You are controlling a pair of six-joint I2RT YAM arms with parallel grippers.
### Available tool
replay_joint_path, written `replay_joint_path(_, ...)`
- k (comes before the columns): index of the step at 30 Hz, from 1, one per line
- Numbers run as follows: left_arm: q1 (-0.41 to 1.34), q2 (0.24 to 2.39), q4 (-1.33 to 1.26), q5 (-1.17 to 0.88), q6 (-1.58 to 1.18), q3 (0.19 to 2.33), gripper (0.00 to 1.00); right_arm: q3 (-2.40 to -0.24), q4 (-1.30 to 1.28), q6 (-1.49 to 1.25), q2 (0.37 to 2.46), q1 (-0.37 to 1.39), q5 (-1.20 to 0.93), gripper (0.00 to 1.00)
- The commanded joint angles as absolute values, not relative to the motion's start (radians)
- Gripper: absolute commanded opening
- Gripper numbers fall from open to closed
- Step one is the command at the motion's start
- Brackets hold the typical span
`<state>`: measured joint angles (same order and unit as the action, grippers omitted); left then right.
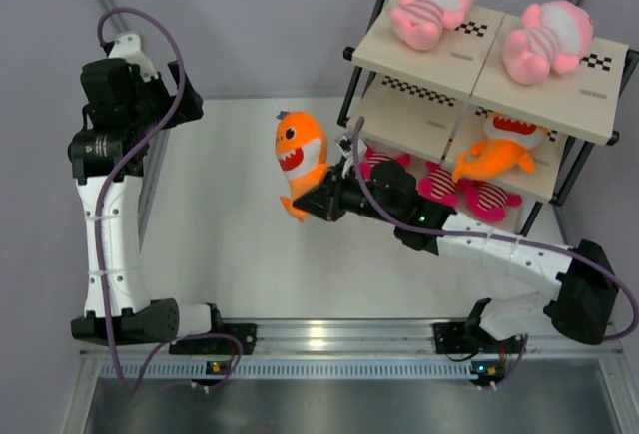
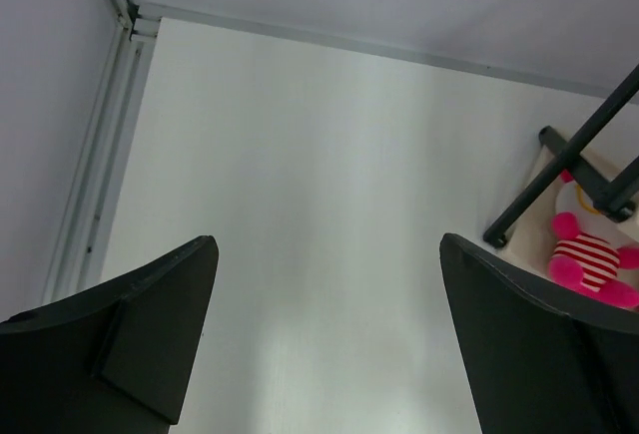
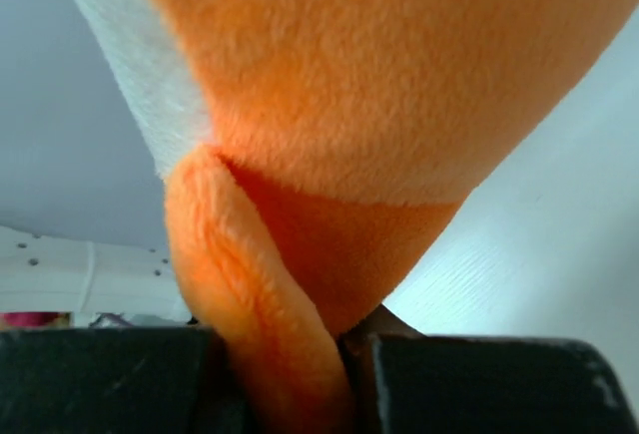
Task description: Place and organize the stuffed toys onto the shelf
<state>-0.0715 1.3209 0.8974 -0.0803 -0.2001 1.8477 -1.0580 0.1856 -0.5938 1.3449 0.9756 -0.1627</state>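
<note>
My right gripper [image 1: 312, 201] is shut on the tail of an orange shark toy [image 1: 299, 155] and holds it above the table, left of the shelf [image 1: 559, 105]. In the right wrist view the shark [image 3: 379, 85] fills the frame, its tail pinched between my fingers [image 3: 479, 379]. Two pale pink striped toys [image 1: 431, 10] [image 1: 547, 39] lie on the top board. A second orange shark [image 1: 504, 150] lies on the middle board. Magenta-and-white striped toys [image 1: 469, 190] lie on the lowest tier. My left gripper [image 2: 329, 339] is open and empty, high over the table's far left.
The white table [image 1: 240, 244] lies between the arms. A shelf leg [image 2: 559, 160] and one magenta striped toy [image 2: 591, 262] show at the right of the left wrist view. Grey walls close the back and left sides.
</note>
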Motion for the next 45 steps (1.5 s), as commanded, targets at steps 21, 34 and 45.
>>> replay_joint_path(21, -0.074, 1.255, 0.874, -0.146, -0.089, 1.77, 0.99, -0.83, 0.144, -1.063, 0.997, 0.47, -0.273, 0.0)
replay_joint_path(34, -0.074, 1.239, 0.873, -0.164, -0.091, 1.775, 0.99, -0.904, 0.29, -1.106, 1.141, 0.38, -0.178, 0.07)
replay_joint_path(45, -0.074, 1.221, 0.874, -0.163, -0.083, 1.767, 0.99, -0.933, 0.325, -1.147, 1.164, 0.374, -0.146, 0.12)
